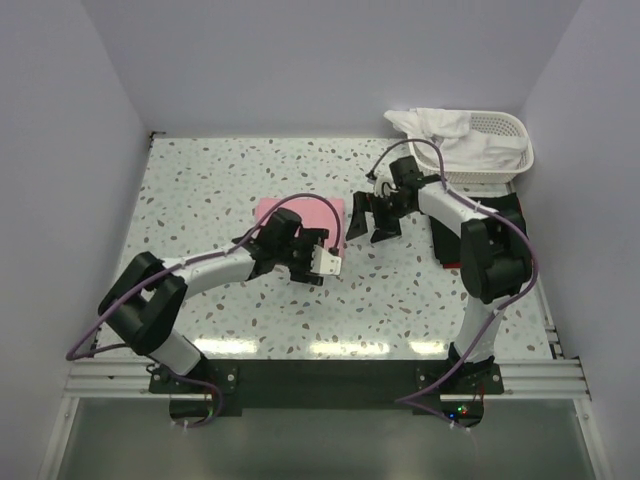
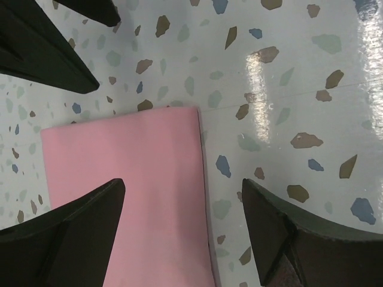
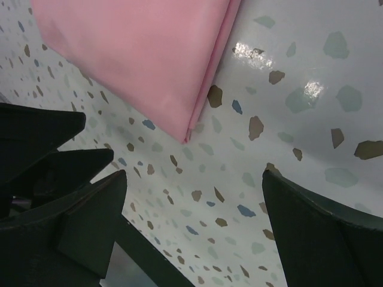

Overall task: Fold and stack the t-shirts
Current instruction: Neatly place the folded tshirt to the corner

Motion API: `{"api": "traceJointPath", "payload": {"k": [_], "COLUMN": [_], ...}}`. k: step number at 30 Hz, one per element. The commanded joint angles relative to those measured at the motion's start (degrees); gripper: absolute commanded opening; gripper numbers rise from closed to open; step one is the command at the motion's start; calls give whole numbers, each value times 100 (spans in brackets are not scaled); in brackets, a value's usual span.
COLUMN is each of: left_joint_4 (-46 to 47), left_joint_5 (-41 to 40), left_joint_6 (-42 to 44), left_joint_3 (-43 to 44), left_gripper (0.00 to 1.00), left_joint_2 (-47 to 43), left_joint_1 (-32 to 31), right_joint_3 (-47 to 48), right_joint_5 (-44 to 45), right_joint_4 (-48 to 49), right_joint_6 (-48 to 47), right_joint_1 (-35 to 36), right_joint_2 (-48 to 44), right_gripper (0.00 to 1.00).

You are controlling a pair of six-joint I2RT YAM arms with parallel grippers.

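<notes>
Pink folded t-shirt (image 1: 300, 215) (speckled table (image 1: 200, 180))

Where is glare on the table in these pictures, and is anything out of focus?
Top view: white light strips reflect on the table along its near edge. Left wrist view: glare streaks at upper right; the pink shirt looks sharp. Right wrist view: small glare spots beside the pink shirt; no clear blur.

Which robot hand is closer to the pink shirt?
Left. The left gripper is above an edge of the pink shirt; the right gripper is just beside it, off the cloth.
</notes>
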Motion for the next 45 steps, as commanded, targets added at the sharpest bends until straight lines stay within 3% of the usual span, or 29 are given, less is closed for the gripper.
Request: {"api": "traceJointPath", "payload": {"k": [1,10,14,22,26,33,41,45], "left_joint_4": [1314,2220,2370,2124,2115,1755,1763,1763], "left_joint_5": [119,-108,-276,-109,-48,304,313,339], "left_joint_6": [-178,-134,-143,-20,-248,-1311,-1654,-1813], "left_joint_3": [-245,-281,-79,132,229,739,747,835], "left_gripper": [82,64,42,23,0,0,0,0], "left_joint_2": [282,1187,1548,1812,1672,1400,1118,1057], "left_joint_1": [-76,-287,-287,-288,-244,-103,-94,-94], "right_joint_3": [-320,-1069,-1034,-937,-1095,-1175,-1113,-1052], "right_joint_5": [-270,-103,-260,-436,-498,-911,-982,-815], "right_joint_4": [1097,1994,2021,2082,2345,3180,4129,4332], "right_joint_6": [1024,1992,2239,2652,2872,3373,4365,4700], "right_joint_1": [-1,-10,-10,-71,-71,-63,-10,60], "right_joint_2": [-60,-51,159,493,538,1081,1557,1759], "right_gripper": [99,99,98,99,99,99,98,88]}}
